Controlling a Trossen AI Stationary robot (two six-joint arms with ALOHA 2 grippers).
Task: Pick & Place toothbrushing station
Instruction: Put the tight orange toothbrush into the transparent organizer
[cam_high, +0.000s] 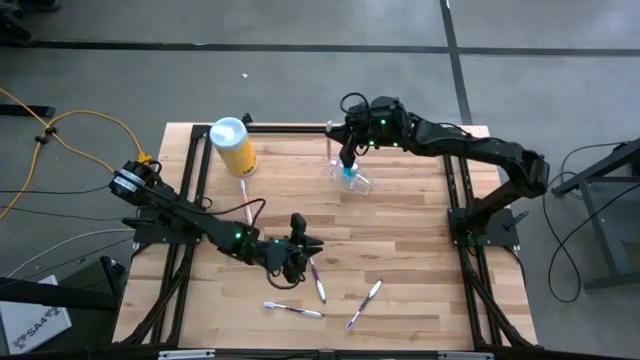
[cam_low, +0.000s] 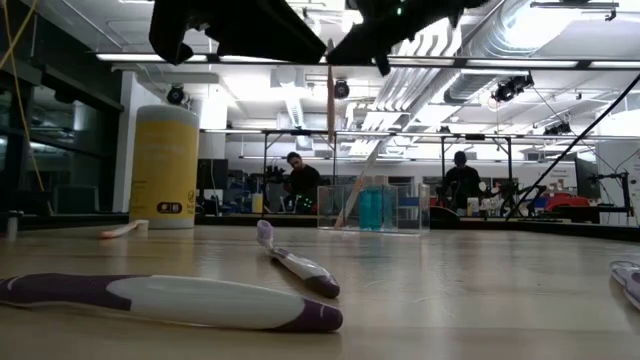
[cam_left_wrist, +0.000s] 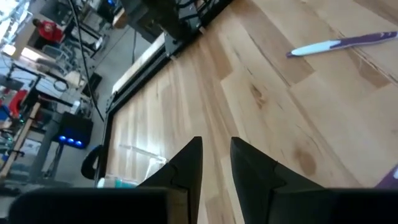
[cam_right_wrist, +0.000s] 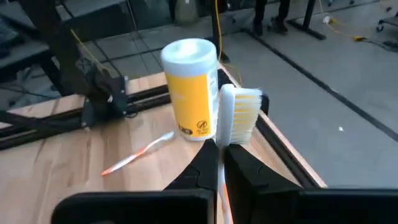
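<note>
Toothbrushing station (cam_high: 352, 178) upright on table, right pincer (cam_high: 345, 160) above it

Floor (cam_high: 300, 80): grey concrete around table, dark seam lines crossing at 12 and 1 o'clock
Cable (cam_high: 70, 135): yellow, looping over floor at 9–10 o'clock of table
Stand (cam_high: 610, 180): dark metal legs with black cords, 3 o'clock
Table (cam_high: 400, 230): pale wood planks, black frame rails along edges
Ceiling (cam_low: 560, 40): exposed silver ducts and pipes, white beams
Light (cam_low: 160, 58): long fluorescent strips overhead
Back of room (cam_low: 520, 205): benches cluttered with gear, black frame rigs
People (cam_low: 300, 180): two standing at far benches, details unclear
Left side (cam_low: 60, 130): dark glazed wall panels
</note>
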